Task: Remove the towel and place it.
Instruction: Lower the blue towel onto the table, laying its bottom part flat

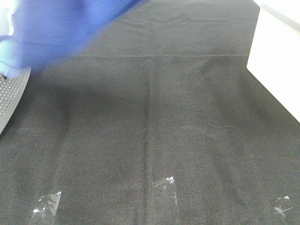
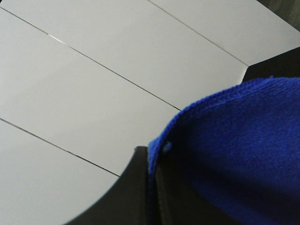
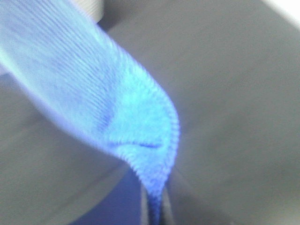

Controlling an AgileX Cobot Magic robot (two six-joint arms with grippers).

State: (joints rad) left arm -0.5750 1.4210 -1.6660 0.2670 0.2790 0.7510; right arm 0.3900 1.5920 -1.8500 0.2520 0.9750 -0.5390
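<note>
The towel [image 1: 61,28] is a royal-blue blur across the top left of the exterior high view, lifted off the black cloth. Neither gripper shows in that view. In the left wrist view the towel [image 2: 234,140] bulges beside the dark fingers of my left gripper [image 2: 154,187], which is shut on its stitched edge. In the right wrist view the towel [image 3: 93,93] hangs in a blurred fold that narrows into my right gripper [image 3: 155,208], shut on it. The rest of the towel is out of frame.
A black cloth [image 1: 154,117] covers the table, with clear tape patches [image 1: 165,187] near its front edge. A grey perforated object [image 1: 9,98] sits at the left edge. A white surface [image 1: 276,61] borders the cloth on the right.
</note>
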